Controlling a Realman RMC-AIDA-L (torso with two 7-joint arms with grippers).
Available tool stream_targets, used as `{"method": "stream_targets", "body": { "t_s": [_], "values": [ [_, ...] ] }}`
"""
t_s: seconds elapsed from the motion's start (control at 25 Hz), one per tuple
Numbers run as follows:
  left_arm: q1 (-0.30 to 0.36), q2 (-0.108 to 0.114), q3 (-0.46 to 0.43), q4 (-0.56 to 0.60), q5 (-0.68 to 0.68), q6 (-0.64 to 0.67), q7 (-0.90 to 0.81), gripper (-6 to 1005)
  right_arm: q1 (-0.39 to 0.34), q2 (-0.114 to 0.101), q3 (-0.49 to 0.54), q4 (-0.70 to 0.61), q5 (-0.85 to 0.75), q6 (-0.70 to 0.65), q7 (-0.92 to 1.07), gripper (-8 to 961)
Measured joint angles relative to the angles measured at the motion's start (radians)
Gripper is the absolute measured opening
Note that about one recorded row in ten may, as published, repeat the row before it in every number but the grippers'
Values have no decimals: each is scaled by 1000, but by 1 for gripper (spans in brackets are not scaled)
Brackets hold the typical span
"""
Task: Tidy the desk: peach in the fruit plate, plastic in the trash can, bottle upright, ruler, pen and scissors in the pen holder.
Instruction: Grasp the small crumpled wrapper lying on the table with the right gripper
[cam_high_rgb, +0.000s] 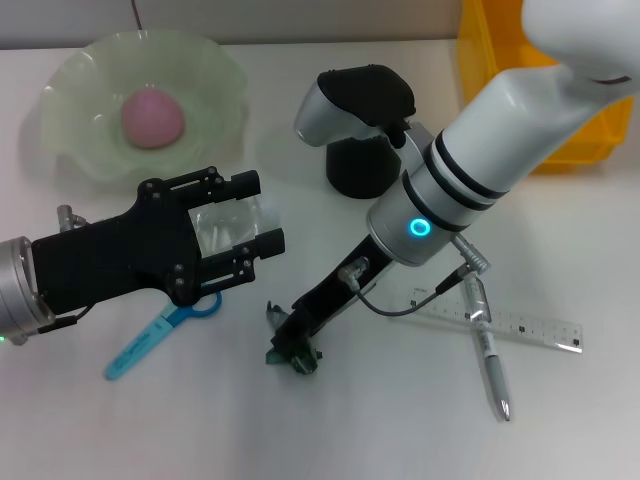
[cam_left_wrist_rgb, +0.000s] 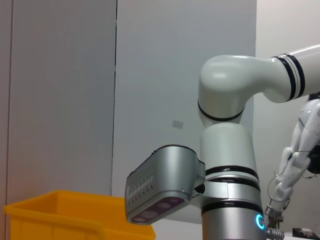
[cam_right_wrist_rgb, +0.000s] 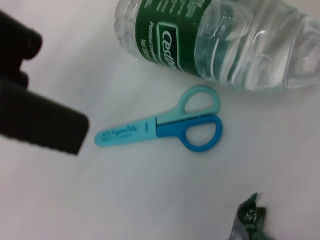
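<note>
Pink peach (cam_high_rgb: 153, 117) sits in fruit plate (cam_high_rgb: 75, 140); left claw (cam_high_rgb: 250, 232) open over bottle (cam_right_wrist_rgb: 220, 40).

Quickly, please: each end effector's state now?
Left end effector: open around the clear plastic bottle.
Right end effector: cannot be told; at the green plastic wrapper.

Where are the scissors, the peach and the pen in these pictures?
scissors (cam_right_wrist_rgb: 165, 125), right wrist view, where the blade cover meets the handles.
peach (cam_high_rgb: 152, 117), head view, middle of the pink fruit in the green plate.
pen (cam_high_rgb: 487, 345), head view, middle of its silver barrel.
</note>
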Motion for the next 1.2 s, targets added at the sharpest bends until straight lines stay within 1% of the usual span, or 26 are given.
{"method": "stream_targets", "body": {
  "t_s": [0.36,0.92,1.12,1.2],
  "values": [
    [0,0,0,0,0,1,0,639,1,0,0,-2,-2,-4,0,497],
    [0,0,0,0,0,-2,0,639,2,0,-13,-3,-5,-7,0,386],
    [0,0,0,0,0,-2,0,639,3,0,-13,-2,-6,-7,0,387],
    [0,0,0,0,0,-2,0,639,4,0,-14,-4,-7,-7,0,372]
  ]
}}
